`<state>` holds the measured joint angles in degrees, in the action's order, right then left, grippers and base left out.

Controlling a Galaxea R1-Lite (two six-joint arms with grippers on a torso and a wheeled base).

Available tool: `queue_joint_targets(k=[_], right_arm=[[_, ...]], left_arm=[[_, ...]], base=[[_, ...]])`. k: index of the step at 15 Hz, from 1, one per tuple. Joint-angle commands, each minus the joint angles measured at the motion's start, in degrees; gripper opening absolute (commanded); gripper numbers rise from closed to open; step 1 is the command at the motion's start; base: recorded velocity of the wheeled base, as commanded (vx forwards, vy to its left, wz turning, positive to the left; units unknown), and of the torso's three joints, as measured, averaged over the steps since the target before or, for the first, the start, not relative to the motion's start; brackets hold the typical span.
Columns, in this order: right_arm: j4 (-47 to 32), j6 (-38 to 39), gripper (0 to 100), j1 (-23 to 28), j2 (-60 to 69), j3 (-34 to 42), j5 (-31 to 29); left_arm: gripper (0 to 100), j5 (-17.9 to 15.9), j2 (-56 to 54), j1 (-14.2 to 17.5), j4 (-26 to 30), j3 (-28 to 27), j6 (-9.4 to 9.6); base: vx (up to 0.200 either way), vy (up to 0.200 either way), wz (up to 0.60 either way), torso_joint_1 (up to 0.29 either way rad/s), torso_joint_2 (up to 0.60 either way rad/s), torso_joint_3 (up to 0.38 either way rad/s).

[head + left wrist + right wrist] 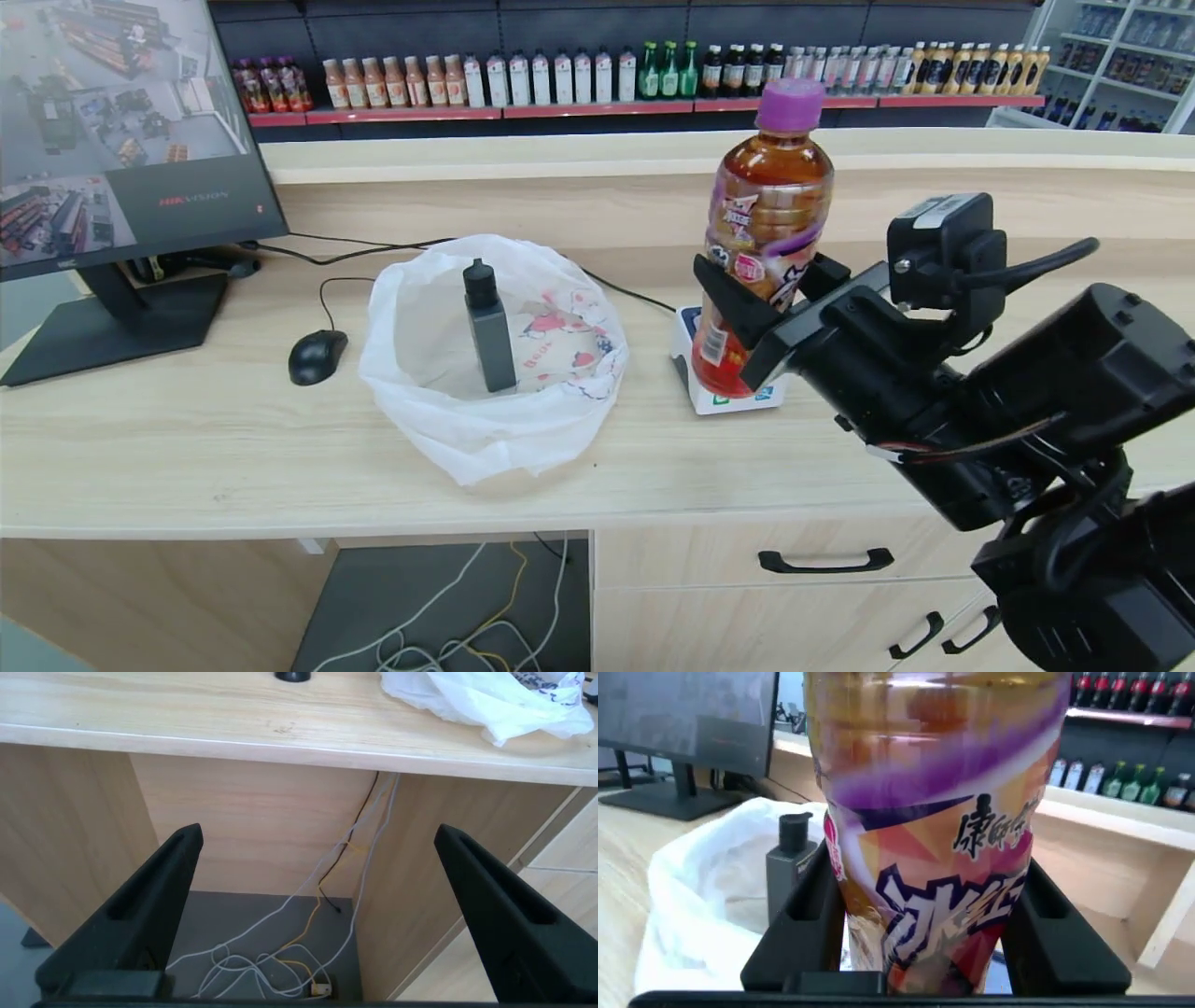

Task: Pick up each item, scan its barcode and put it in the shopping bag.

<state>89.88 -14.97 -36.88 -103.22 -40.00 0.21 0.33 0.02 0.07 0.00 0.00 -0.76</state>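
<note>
My right gripper (pixel 767 297) is shut on a tea bottle (pixel 764 233) with a purple cap, held upright just above the white barcode scanner (pixel 728 397) on the counter. Up close the tea bottle (pixel 938 831) sits between both black fingers (pixel 799 924). The white shopping bag (pixel 439 392) stands open left of the scanner, with a dark grey bottle (pixel 487 327) upright inside it; that grey bottle (pixel 791 873) and the bag (pixel 701 905) lie to the left of the held bottle. My left gripper (pixel 322 915) hangs open in front of the counter's front edge, nothing between its fingers.
A monitor (pixel 121 131) on a black stand occupies the counter's left end, with a black mouse (pixel 316 357) and cables beside the bag. Drawers with black handles (pixel 825 561) sit under the counter at right. Loose cables (pixel 280 952) lie in the opening below.
</note>
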Motion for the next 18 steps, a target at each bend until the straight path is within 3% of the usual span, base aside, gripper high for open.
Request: queue_joint_targets(k=[1, 5, 7, 12, 15, 18], right_arm=[[0.1, -2.1, 0, 0.8, -1.9, -2.4, 0.2], [0.1, -16.3, 0, 2.1, -8.7, -17.8, 9.6], [0.1, -19.7, 0, 3.5, -10.5, -19.2, 12.9], [0.1, -26.9, 0, 13.6, -13.0, -19.2, 31.3], [0.1, -31.3, 0, 14.2, -15.4, -19.4, 43.0], [0.1, -33.1, 0, 15.6, -16.2, -20.1, 47.2]], left_arm=[[100, 0.0, 0.0, 0.0, 0.0, 0.0, -0.04], [100, 0.0, 0.0, 0.0, 0.0, 0.0, -0.04], [100, 0.0, 0.0, 0.0, 0.0, 0.0, -0.04], [100, 0.0, 0.0, 0.0, 0.0, 0.0, -0.04], [100, 0.0, 0.0, 0.0, 0.0, 0.0, -0.04], [100, 0.0, 0.0, 0.0, 0.0, 0.0, -0.04]], base=[[0.0, 0.0, 0.0, 0.0, 0.0, 0.0], [0.0, 0.0, 0.0, 0.0, 0.0, 0.0], [0.0, 0.0, 0.0, 0.0, 0.0, 0.0], [0.0, 0.0, 0.0, 0.0, 0.0, 0.0], [0.0, 0.0, 0.0, 0.0, 0.0, 0.0], [0.0, 0.0, 0.0, 0.0, 0.0, 0.0]])
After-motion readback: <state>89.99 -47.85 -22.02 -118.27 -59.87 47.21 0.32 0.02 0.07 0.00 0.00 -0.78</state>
